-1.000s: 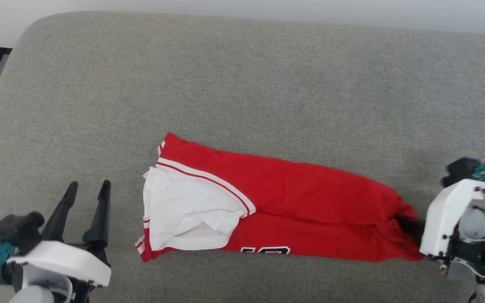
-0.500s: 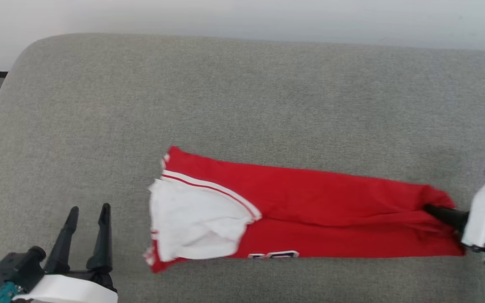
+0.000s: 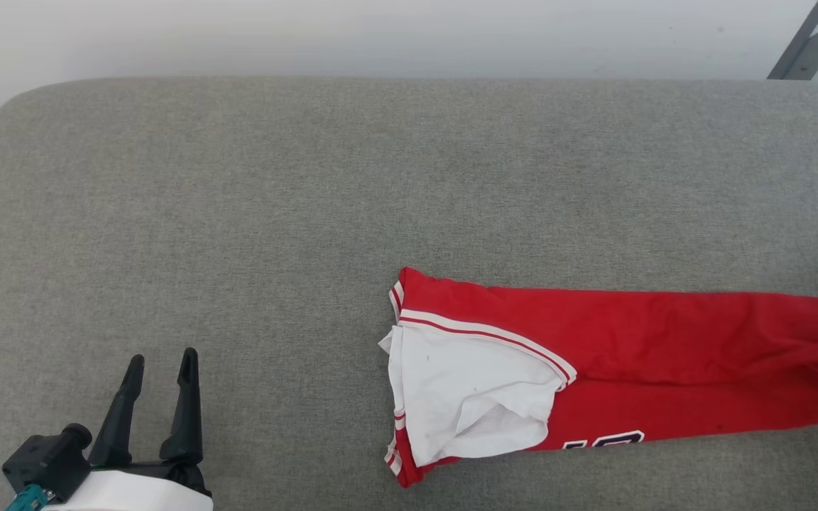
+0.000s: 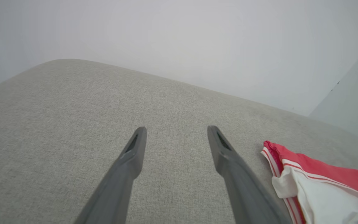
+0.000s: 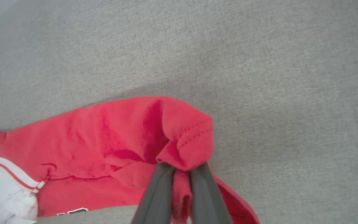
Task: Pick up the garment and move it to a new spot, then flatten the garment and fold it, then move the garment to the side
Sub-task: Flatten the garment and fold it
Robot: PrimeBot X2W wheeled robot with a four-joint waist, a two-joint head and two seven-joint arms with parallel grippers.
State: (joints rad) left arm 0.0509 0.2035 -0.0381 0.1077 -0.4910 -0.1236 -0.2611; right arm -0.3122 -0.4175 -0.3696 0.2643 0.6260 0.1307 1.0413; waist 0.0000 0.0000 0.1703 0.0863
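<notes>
Nearest, the left gripper [image 3: 162, 360] hovers with fingers spread apart over the bare grey cushion [image 3: 238, 213]; the right gripper [image 5: 182, 175] is clamped on the bunched red hem of the garment [image 3: 664, 333], which lies stretched along the cushion's right side; beyond, a pale wall [image 3: 380, 35].

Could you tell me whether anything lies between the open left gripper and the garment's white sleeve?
Nothing visible does: just bare grey cushion separates the left gripper from the white sleeve of the garment.

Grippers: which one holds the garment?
The right gripper, shut on the bunched red end of the garment; the left gripper stands open, apart from it.
</notes>
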